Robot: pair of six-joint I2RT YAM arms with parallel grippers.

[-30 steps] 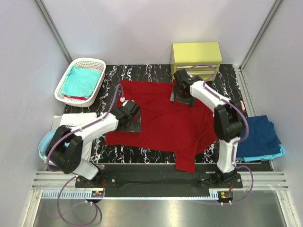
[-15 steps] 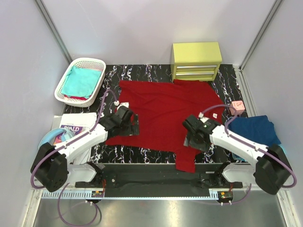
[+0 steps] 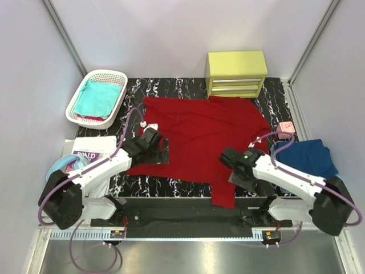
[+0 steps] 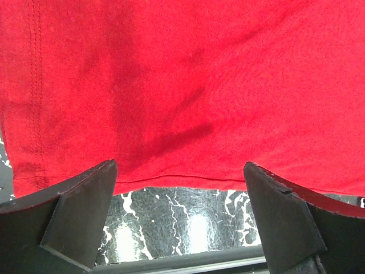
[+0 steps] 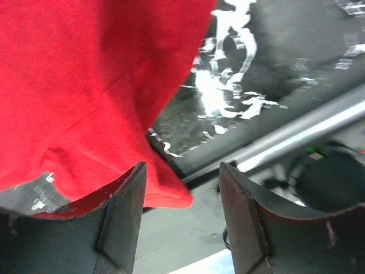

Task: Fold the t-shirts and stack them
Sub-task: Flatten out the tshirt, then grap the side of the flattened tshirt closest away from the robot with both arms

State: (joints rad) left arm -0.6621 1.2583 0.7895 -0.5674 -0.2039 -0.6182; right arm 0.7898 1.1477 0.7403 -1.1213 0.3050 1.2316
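Observation:
The dark red t-shirt (image 3: 197,137) lies spread flat on the black marble mat (image 3: 171,88); one sleeve (image 3: 224,195) hangs over the mat's front edge. My left gripper (image 3: 161,153) is open and empty at the shirt's left edge; in the left wrist view the hem (image 4: 188,180) runs just beyond the open gripper (image 4: 179,225). My right gripper (image 3: 236,173) is open and empty over the shirt's front right part; in the right wrist view the sleeve end (image 5: 165,194) lies beside the left finger (image 5: 122,220). A teal shirt (image 3: 96,97) lies in the basket. A navy shirt (image 3: 308,162) lies on a light blue one (image 3: 331,186) at the right.
A white lattice basket (image 3: 112,113) stands at the back left. A yellow drawer unit (image 3: 236,71) stands at the back, touching the shirt's far edge. A small pink block (image 3: 286,128) sits right of the shirt. A magazine (image 3: 85,154) lies at the left.
My right arm has swung from the back by the drawer unit to the shirt's front right part. My left gripper has shifted slightly along the shirt's left edge. The shirt's far right part lies flatter.

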